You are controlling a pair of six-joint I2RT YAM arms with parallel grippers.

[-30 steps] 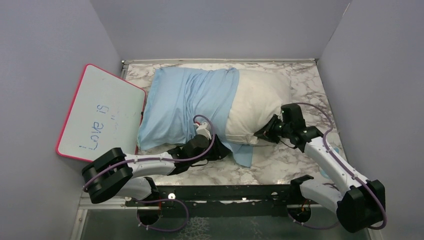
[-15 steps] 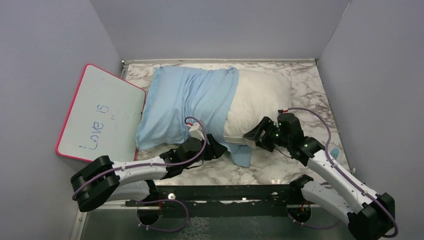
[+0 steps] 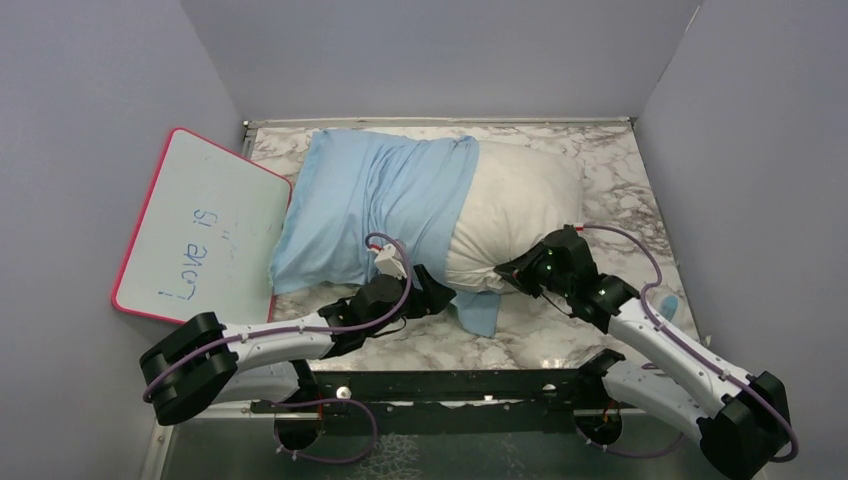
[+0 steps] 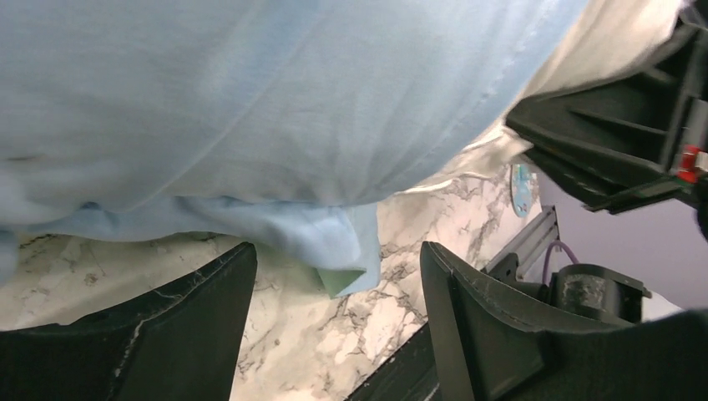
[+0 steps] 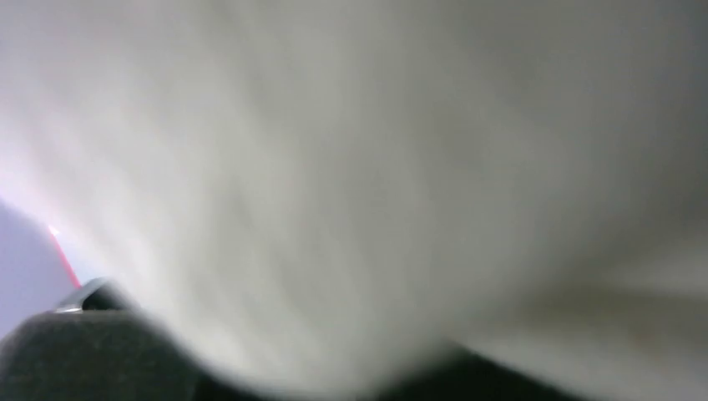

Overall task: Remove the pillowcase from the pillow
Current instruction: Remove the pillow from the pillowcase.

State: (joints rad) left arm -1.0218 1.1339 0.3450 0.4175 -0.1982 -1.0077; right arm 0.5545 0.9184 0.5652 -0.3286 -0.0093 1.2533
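The light blue pillowcase covers the left half of the off-white pillow, whose right half is bare. My left gripper sits at the pillowcase's near hem, jaws open. In the left wrist view a loose pillowcase corner with a green underside hangs between the left gripper's open fingers, and neither finger touches it. My right gripper is pressed into the pillow's near edge with its jaws drawn narrow on the fabric. The right wrist view is blurred and filled by pillow fabric.
A pink-rimmed whiteboard leans at the left wall. The marble tabletop shows in front of the pillow, with a small teal disc near the right arm. Grey walls close in three sides. A black rail runs along the near edge.
My right gripper opened, moved slightly left and closed down on the near edge. The left jaws spread wider below the pillowcase hem.
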